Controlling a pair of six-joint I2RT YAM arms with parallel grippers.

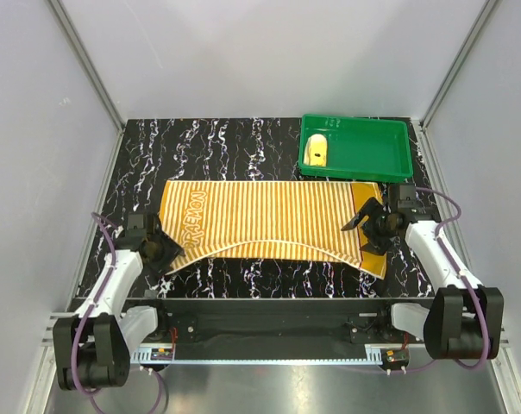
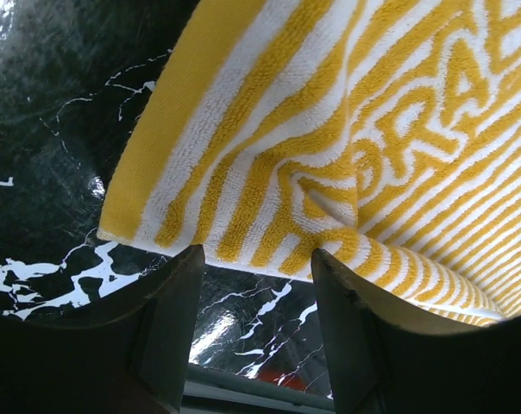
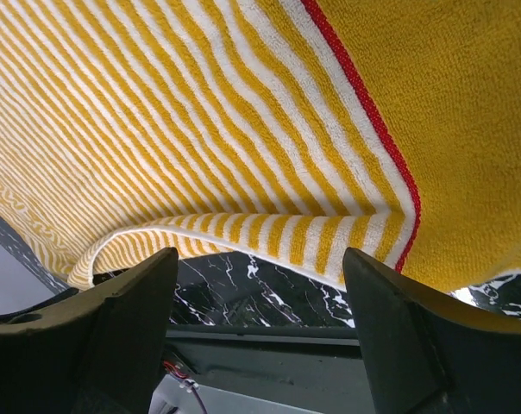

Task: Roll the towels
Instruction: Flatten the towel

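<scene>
The striped towel (image 1: 269, 220) lies spread flat across the middle of the table, with woven lettering near its left end. Its right end is a plain yellow band (image 3: 467, 129) edged by a red stitch line. My left gripper (image 1: 168, 253) stands open at the towel's near left corner, and in the left wrist view the striped towel (image 2: 329, 147) has a puckered hem just past the left gripper (image 2: 256, 280), with nothing between the fingers. My right gripper (image 1: 362, 222) is open at the near right corner; the lifted hem of the striped towel (image 3: 243, 233) sits beyond the right gripper (image 3: 259, 285). A small yellow towel (image 1: 316, 153) lies rolled in the tray.
The green plastic tray (image 1: 373, 159) stands at the back right, its near wall touching the towel's far edge. The black marbled tabletop (image 1: 140, 164) shows around the towel. Grey walls close the table in on three sides, and a metal rail (image 1: 269, 354) runs along the near edge.
</scene>
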